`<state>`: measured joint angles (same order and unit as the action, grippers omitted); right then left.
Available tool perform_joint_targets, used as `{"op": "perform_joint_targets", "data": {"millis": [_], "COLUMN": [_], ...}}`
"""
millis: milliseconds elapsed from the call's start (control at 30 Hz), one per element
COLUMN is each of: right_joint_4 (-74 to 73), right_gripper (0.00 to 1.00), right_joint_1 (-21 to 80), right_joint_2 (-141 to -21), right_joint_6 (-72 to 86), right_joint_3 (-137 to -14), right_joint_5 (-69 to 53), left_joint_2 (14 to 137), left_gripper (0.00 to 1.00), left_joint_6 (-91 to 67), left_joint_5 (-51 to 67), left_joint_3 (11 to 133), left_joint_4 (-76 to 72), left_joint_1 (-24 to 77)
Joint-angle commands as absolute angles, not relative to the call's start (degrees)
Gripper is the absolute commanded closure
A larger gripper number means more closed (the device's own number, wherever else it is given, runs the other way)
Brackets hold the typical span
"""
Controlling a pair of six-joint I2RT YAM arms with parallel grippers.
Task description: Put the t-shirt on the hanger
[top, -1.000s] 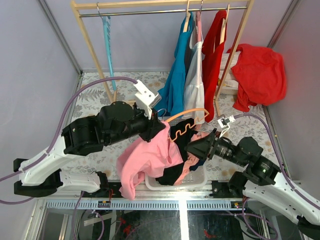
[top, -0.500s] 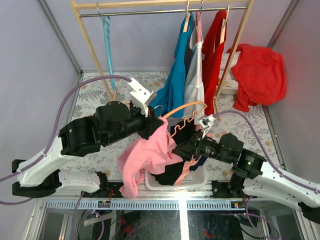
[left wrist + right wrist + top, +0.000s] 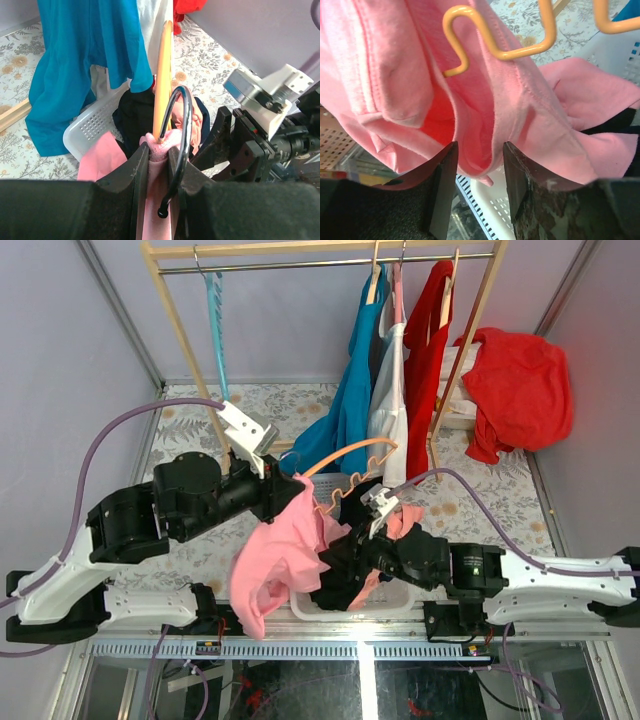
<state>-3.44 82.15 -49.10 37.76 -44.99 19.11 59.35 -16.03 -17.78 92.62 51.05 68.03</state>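
Observation:
The pink t-shirt (image 3: 285,560) hangs bunched from my left gripper (image 3: 298,490) over the basket's left side. In the left wrist view that gripper (image 3: 159,150) is shut on the shirt's collar fabric (image 3: 160,142), where the orange hanger (image 3: 162,75) enters it. The black hook (image 3: 182,125) curls past the right finger. The hanger (image 3: 350,452) arcs to the right above the basket. My right gripper (image 3: 348,538) sits low beside the shirt. Seen from the right wrist, it (image 3: 480,155) is open, with a hanging fold of the t-shirt (image 3: 520,110) between its jaws. The hanger's wavy bar (image 3: 500,50) is just above.
A white laundry basket (image 3: 390,607) below holds black (image 3: 335,585) and salmon-pink clothes. Behind stands a wooden rack (image 3: 180,330) with a teal hanger (image 3: 215,320) and blue (image 3: 355,390), white and red garments. A red shirt (image 3: 520,390) is draped at right.
My right arm has swung left and reached in under the hanger to the pink shirt, its jaws narrowing slightly. My left arm has drifted left with the shirt and hanger.

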Motion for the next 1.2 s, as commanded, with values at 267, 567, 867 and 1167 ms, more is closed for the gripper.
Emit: {"op": "perform_joint_targets", "data": {"millis": [267, 567, 867, 1167], "right_joint_4": [-14.2, -15.8, -11.9, -5.7], "right_gripper": [0.55, 0.77, 1.0, 0.76], "right_joint_1": [91.0, 90.8, 88.6, 87.6], "right_joint_2": [-59.1, -58.5, -56.5, -55.2], "right_joint_6": [37.0, 37.6, 35.5, 32.8], "right_joint_3": [-57.8, -57.9, -56.0, -53.7], "right_joint_5": [49.0, 53.1, 49.5, 42.7], "left_joint_2": [56.2, 54.9, 54.9, 55.6], "left_gripper": [1.0, 1.0, 1.0, 1.0], "left_joint_6": [-16.9, -17.1, -17.5, -17.7], "left_joint_5": [-18.5, -15.9, -14.4, -14.5], "left_joint_3": [92.6, 93.0, 93.4, 94.0], "left_joint_4": [48.9, 48.3, 47.7, 47.8], "left_joint_1": [67.9, 67.9, 67.9, 67.9]}}
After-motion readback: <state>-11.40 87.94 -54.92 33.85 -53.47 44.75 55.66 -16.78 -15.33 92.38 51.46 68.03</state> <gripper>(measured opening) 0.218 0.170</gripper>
